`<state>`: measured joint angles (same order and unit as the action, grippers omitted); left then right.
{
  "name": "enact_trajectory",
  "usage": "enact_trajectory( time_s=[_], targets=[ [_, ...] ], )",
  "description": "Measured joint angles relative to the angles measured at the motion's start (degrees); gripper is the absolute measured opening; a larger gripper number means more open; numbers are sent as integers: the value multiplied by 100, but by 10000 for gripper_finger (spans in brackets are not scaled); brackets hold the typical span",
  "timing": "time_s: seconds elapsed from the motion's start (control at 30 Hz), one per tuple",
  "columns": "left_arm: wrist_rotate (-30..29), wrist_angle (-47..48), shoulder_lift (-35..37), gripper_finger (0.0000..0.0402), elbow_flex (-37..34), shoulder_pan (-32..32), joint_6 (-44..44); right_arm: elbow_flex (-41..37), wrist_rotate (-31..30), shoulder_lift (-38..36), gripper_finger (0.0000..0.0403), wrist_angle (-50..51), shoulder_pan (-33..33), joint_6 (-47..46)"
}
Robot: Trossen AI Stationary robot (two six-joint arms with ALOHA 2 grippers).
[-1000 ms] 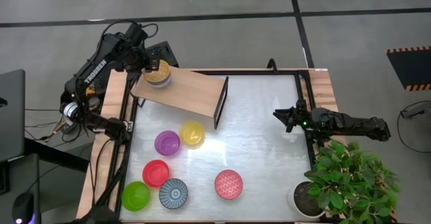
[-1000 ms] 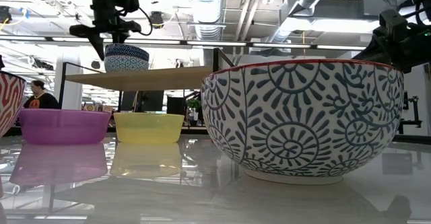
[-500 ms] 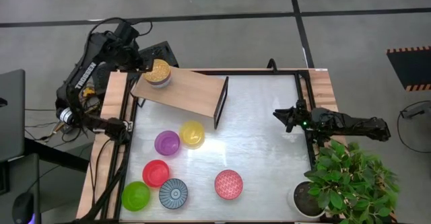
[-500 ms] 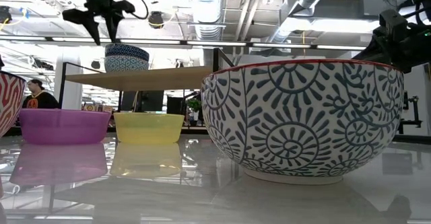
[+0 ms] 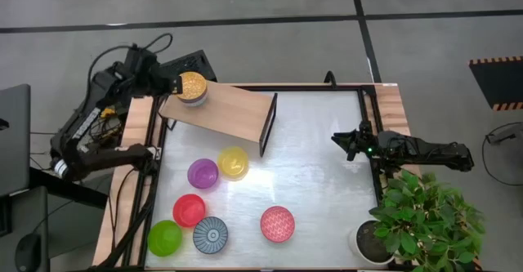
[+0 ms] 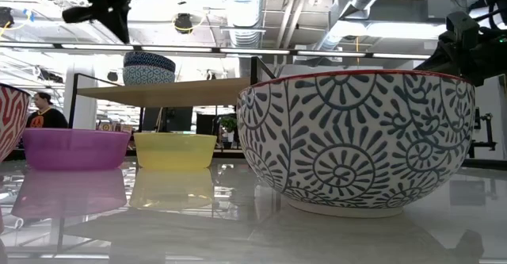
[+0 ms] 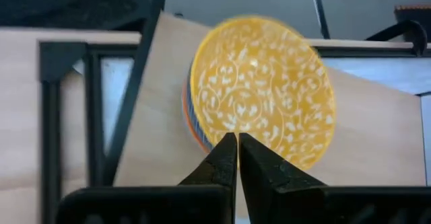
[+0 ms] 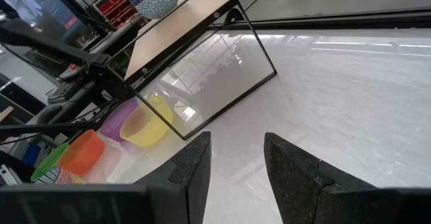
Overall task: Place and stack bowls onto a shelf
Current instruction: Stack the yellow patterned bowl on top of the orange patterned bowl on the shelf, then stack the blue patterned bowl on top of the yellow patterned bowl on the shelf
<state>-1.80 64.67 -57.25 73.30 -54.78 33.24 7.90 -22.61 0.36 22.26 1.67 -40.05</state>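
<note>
A gold-orange patterned bowl (image 5: 192, 86) sits nested on top of another bowl at the far left end of the light wooden shelf (image 5: 229, 113). The stack (image 6: 149, 67) rests on the board. My left gripper (image 5: 167, 82) is shut and empty, hanging just left of the stack and above it (image 6: 103, 10). In the left wrist view its fingertips (image 7: 237, 150) point at the gold bowl (image 7: 262, 89). On the table lie purple (image 5: 203, 173), yellow (image 5: 233, 162), red (image 5: 189, 210), green (image 5: 164, 237), blue-grey (image 5: 210, 234) and pink-red (image 5: 277, 223) bowls. My right gripper (image 5: 339, 139) waits open at the right.
A potted plant (image 5: 421, 219) in a white pot (image 5: 372, 243) stands at the table's near right corner. The shelf's dark end panel (image 5: 268, 125) stands upright mid-table. A laptop (image 5: 12, 137) sits off the table's left side. A person (image 6: 43, 113) shows in the room behind.
My left gripper has drawn back from the stacked bowls, rising and going toward the table's left edge, and its fingers have shut on nothing. The two stacked bowls stay where they were on the shelf.
</note>
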Motion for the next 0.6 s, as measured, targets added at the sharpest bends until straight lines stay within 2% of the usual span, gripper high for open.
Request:
enact_trajectory(
  time_s=[0.13,0.23,0.43,0.6],
  targets=[
    [104,-596,382,0,-777,51,311,0,0,-1,164,0,-1,1],
    [136,-855,563,0,-1072,108,522,0,0,0,164,-2,-2,0],
    [102,-888,709,0,-1117,115,648,0,0,0,164,-12,0,-44],
    [113,-1616,810,0,-927,115,908,-2,0,0,164,-16,-1,-43]
  ],
)
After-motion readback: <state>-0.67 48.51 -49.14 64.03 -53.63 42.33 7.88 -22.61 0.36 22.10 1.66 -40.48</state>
